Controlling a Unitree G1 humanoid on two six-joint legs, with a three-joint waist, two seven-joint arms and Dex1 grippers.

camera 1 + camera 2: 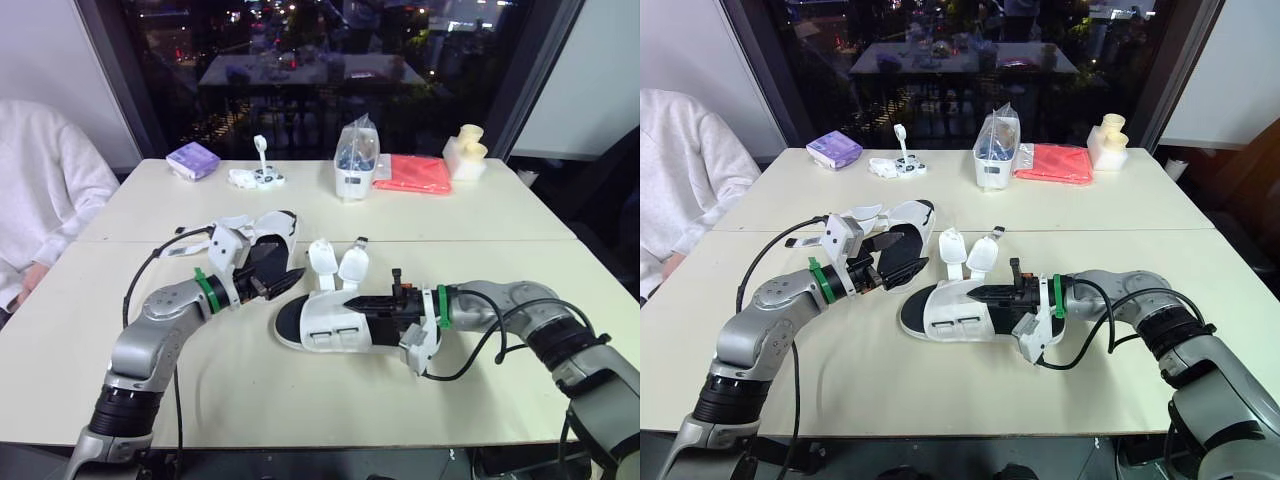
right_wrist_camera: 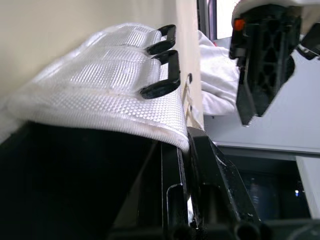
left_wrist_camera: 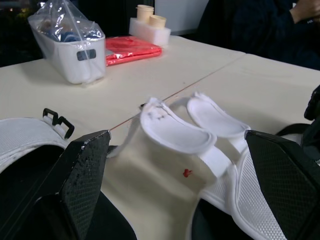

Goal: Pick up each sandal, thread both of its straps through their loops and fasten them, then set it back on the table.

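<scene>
- The near sandal [image 1: 325,328] lies flat near the middle of the table [image 1: 480,215]. Its two white straps [image 1: 322,262] stand up, unfastened.
- The right gripper [image 1: 350,303] reaches in over this sandal's white upper. Its fingers are pressed together on the upper's edge.
- The right wrist view adds a detail that is tiny from the head: two black loops [image 2: 162,77] sit side by side on the mesh upper.
- The left gripper [image 1: 283,277] sits between the two sandals with its jaws spread wide, holding nothing.
- The left wrist view frames the upright straps between the black fingers [image 3: 85,185], apart from both.
- The far sandal [image 1: 268,232] rests on the table just behind the left gripper.
</scene>
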